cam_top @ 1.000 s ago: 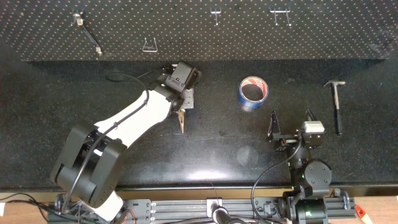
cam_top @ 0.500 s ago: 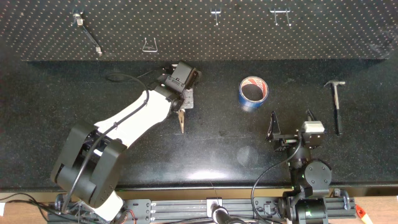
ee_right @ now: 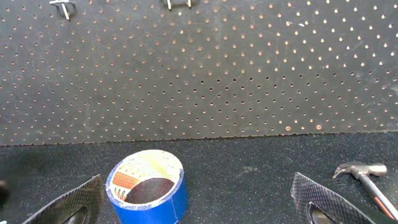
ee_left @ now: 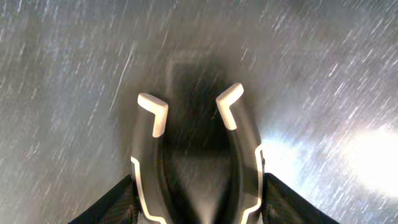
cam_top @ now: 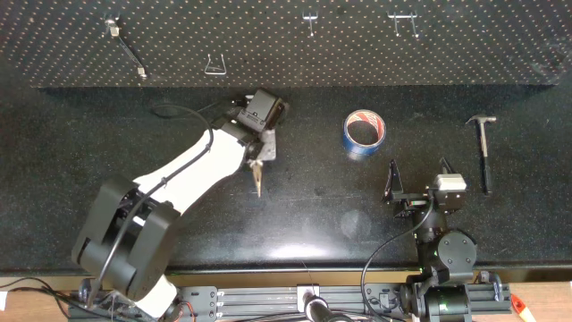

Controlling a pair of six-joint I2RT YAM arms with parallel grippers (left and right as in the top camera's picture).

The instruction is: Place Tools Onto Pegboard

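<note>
Top view, left to right, everything placed off the blue tape roll [cam_top: 364, 132] on the black table [cam_top: 71, 143].

- Far left of the roll, up on the dark perforated pegboard [cam_top: 268, 40]: black bent rod tool [cam_top: 130, 52] hanging from a hook.
- Nearer the roll, still left: wire triangle hook [cam_top: 214, 64].
- The pegboard's lower edge runs just behind the roll, across the full width.
- Left gripper [ee_left: 191, 109] sits left of the roll, near that edge, with a good gap of table between it and the roll.
- Slim tool with grey metal head and brown pointed handle [cam_top: 258, 177] hangs just under the left gripper, on its arm-base side.
- Left wrist view: fingers partway apart, only a dark patch in the gap, no grip I can make out. Can't tell if they touch the slim tool.
- Two metal peg hooks [cam_top: 310, 18] [cam_top: 402, 20] sit on the board behind the roll.
- Right gripper [ee_right: 199, 202] is on the base side of the roll, slightly right. Its jaws are spread wide and hold nothing; the roll is just ahead and apart from both fingers.
- Steel-headed hammer with black handle [cam_top: 483, 152] lies well right of the roll, head toward the pegboard, close to the table's right edge.
</note>
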